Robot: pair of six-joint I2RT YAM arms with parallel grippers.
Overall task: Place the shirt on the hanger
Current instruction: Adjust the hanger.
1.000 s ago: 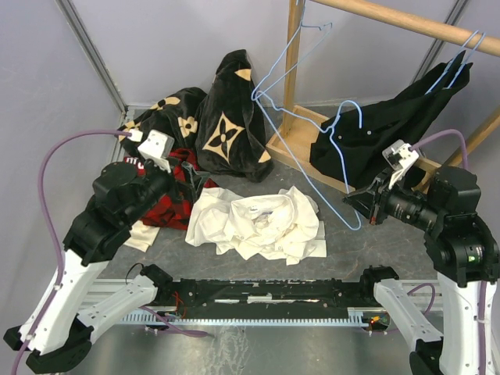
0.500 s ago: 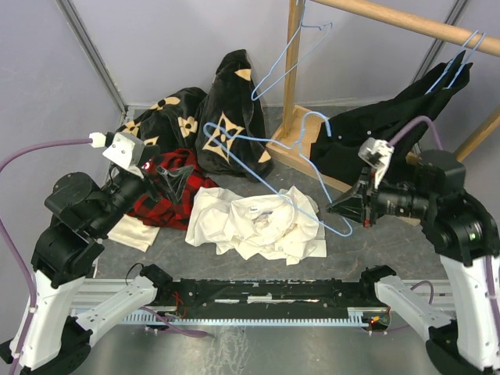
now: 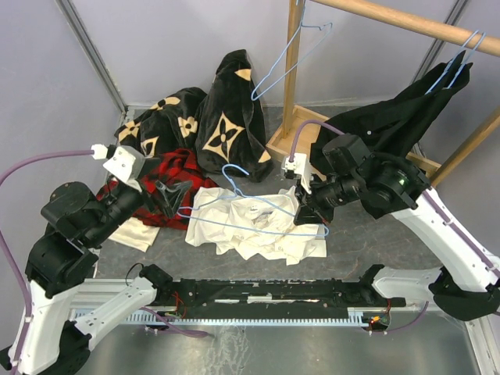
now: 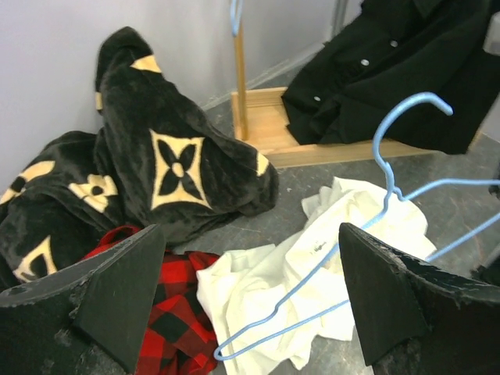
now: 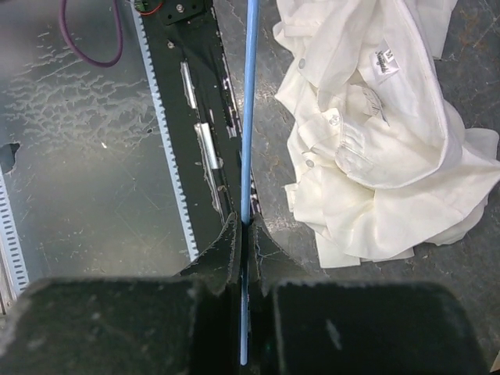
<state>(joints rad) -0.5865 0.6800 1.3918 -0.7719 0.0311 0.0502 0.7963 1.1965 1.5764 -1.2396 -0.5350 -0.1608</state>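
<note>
The white shirt (image 3: 258,225) lies crumpled on the grey floor in front of the arms. My right gripper (image 3: 301,212) is shut on the light-blue wire hanger (image 3: 233,173), pinching its right end. The hanger is held upright well above the shirt, hook pointing up. In the right wrist view the hanger (image 5: 250,117) runs straight out from the shut gripper (image 5: 246,226), with the shirt (image 5: 375,133) to its right. My left gripper (image 3: 168,191) hovers open at the shirt's left edge. Between its fingers (image 4: 117,289) I see the hanger (image 4: 412,98) across the shirt (image 4: 312,266).
A red-and-black plaid shirt (image 3: 168,209) lies under my left gripper. A black garment with tan flower marks (image 3: 226,117) is heaped behind it. A wooden rack (image 3: 293,94) at the back right carries a second blue hanger (image 3: 289,58) and a hung black garment (image 3: 391,125).
My right arm swung left and down, carrying the hanger from beside the rack to well above the shirt. My left arm shifted and now points at the shirt's left edge.
</note>
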